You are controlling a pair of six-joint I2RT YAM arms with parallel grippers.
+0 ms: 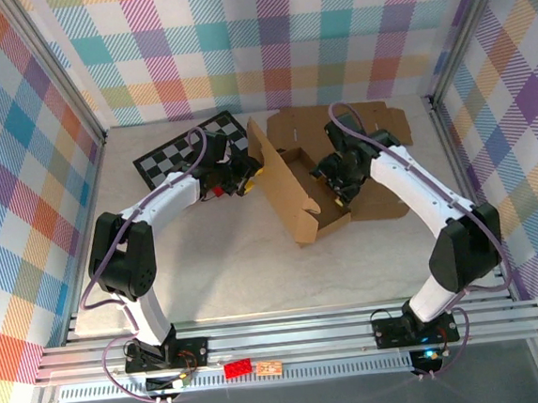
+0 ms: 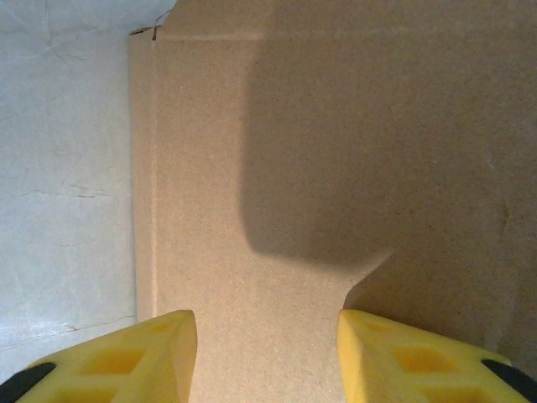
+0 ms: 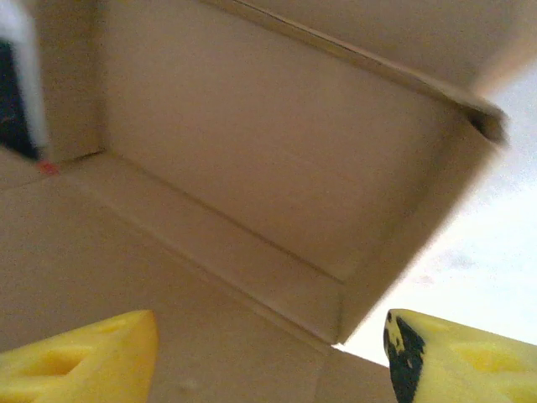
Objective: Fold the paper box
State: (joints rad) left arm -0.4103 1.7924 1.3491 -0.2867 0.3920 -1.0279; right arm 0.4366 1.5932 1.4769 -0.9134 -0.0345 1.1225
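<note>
Mid-table, left gripper (image 2: 264, 319) & right gripper (image 3: 269, 319) are both spread, pinching nothing, so the paper box (image 1: 287, 192) wall could flop flat bc it's just propped up from outside by the left fingers

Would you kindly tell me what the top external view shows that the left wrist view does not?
Top external: the left arm and right arm, the checkerboard at the back left, and the right hand reaching into the half-folded paper box. Left wrist: a close look at the left hand, its yellow fingers apart before a cardboard wall with a crease down its left side. Both: the paper box and the white table.
</note>
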